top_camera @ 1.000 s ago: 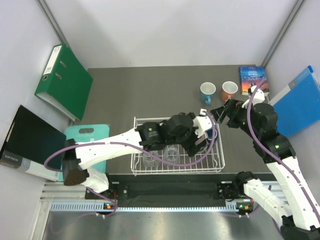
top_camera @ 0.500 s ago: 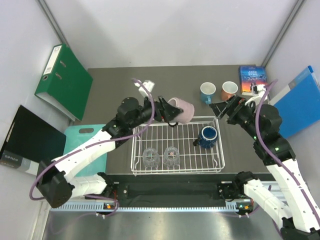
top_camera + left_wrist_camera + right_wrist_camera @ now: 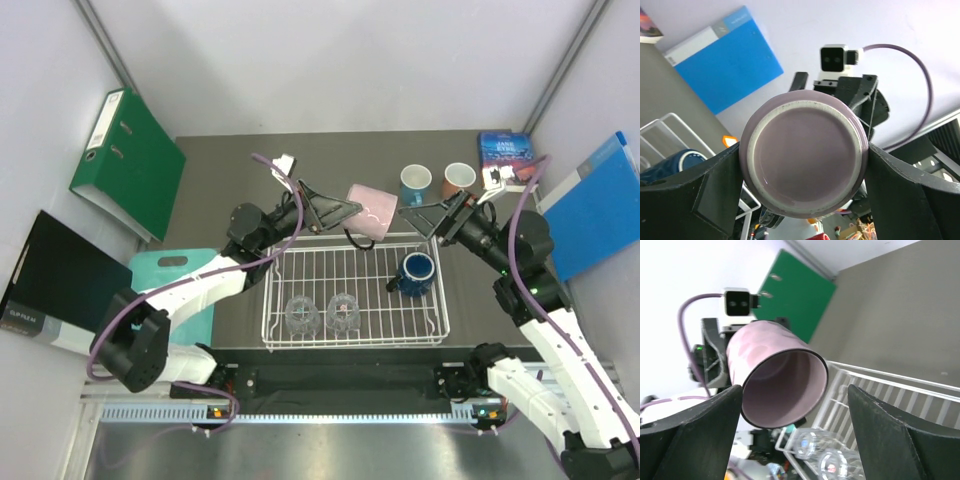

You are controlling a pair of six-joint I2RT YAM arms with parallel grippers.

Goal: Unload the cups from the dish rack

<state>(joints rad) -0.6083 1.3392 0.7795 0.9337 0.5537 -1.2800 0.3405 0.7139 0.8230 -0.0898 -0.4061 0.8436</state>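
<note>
My left gripper is shut on the mauve-pink mug and holds it on its side in the air over the far edge of the white dish rack. The left wrist view shows the mug's base clamped between my fingers. My right gripper is open and faces the mug's mouth from a short gap. A navy mug and two glass tumblers sit in the rack. A light blue mug and an orange mug stand on the table behind.
A green binder leans at the far left and a blue binder at the right wall. A book lies at the far right. A teal cutting board lies left of the rack.
My left arm lifted the pink mug out of the rack and carried it up and back toward the far wall. My right gripper turned to face it.
</note>
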